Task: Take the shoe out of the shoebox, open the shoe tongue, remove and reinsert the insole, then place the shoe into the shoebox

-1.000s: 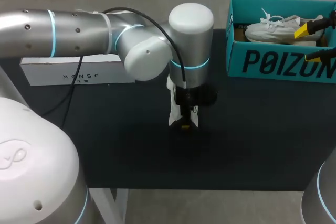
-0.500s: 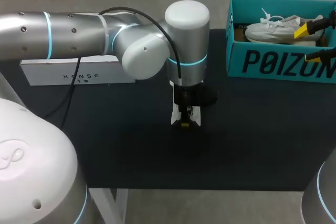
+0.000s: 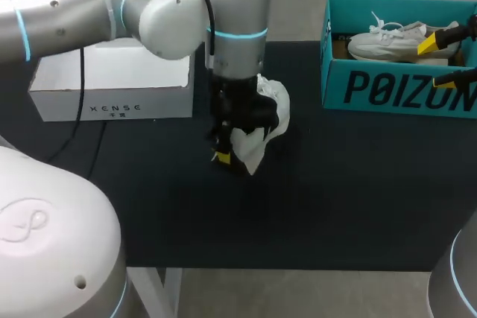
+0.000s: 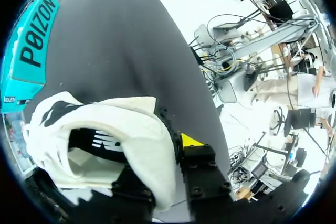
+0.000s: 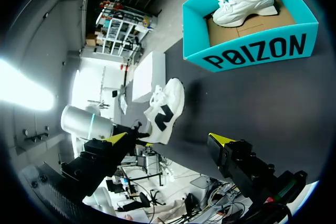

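Downward, left pincer (image 3: 231, 156) around shoe (image 3: 271, 105).

A robotics lab, by the look; a big grey left robot arm (image 3: 74, 13) hangs over a black worktable (image 3: 335, 199).

— Any lettering to be seen?
— Yes. Big dark block capitals run along the front wall of the teal shoebox (image 3: 395, 88). They are plain in the head view and in both wrist views.
— Anything else?
— Small, widely spaced grey letters stand on the front face of the white box (image 3: 112, 108). One bold dark letter-shaped mark stands on the side of the upended shoe (image 5: 164, 115).
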Controlling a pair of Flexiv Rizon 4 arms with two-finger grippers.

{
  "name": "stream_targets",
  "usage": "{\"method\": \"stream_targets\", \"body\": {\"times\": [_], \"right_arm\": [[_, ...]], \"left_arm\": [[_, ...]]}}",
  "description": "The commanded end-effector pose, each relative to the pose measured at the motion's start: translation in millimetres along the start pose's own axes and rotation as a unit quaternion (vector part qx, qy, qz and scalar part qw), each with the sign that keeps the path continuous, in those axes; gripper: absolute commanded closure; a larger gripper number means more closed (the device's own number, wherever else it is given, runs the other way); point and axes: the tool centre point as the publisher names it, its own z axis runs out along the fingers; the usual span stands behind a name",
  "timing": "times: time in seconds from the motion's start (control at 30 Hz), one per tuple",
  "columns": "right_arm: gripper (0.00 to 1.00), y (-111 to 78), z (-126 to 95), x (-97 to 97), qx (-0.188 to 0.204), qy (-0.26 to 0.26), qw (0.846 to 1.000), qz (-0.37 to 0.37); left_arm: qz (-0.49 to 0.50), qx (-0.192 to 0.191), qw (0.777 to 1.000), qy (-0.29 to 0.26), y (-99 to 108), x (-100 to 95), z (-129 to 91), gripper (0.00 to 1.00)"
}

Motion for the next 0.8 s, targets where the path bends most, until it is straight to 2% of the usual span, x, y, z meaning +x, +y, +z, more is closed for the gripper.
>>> {"method": "stream_targets", "body": {"times": [0.03,0.47,0.5,0.53,0.57,0.6,0.7,0.73,0.77,0.8], "right_arm": [[0.0,-0.4,0,0.0,0.0,-0.001,1.0,0.0],[0.0,-0.4,0,0.0,0.0,-0.001,1.0,0.0],[0.0,-0.4,0,0.0,0.0,-0.001,1.0,0.0],[0.0,-0.4,0,0.0,0.0,-0.001,1.0,0.0],[0.0,-0.4,0,0.0,0.0,-0.001,1.0,0.0],[0.0,-0.4,0,0.0,0.0,-0.001,1.0,0.0],[0.0,-0.4,0,0.0,0.0,-0.001,1.0,0.0],[0.0,-0.4,0,0.0,0.0,-0.001,1.0,0.0],[0.0,-0.4,0,0.0,0.0,-0.001,1.0,0.0],[0.0,-0.4,0,0.0,0.0,-0.001,1.0,0.0]], "left_arm": [[0.053,-0.014,0.998,0.014,23,2.7,-48,1.0],[0.053,-0.014,0.998,0.014,23,2.7,-48,1.0],[0.094,-0.016,0.995,0.009,21,-3.7,-47,1.0],[0.112,-0.024,0.993,0.001,25,-7.3,-49,1.0],[0.168,-0.049,0.985,-0.007,29,-7.4,-51,1.0],[0.202,-0.059,0.977,-0.026,39,-4.6,-54,1.0],[0.28,-0.129,0.951,-0.02,71,2.1,-61,1.0],[0.329,-0.15,0.932,-0.012,80,5.2,-64,1.0],[0.36,-0.187,0.913,-0.044,89,11.9,-67,1.0],[0.38,-0.155,0.911,-0.037,101,13.6,-73,1.0]]}}
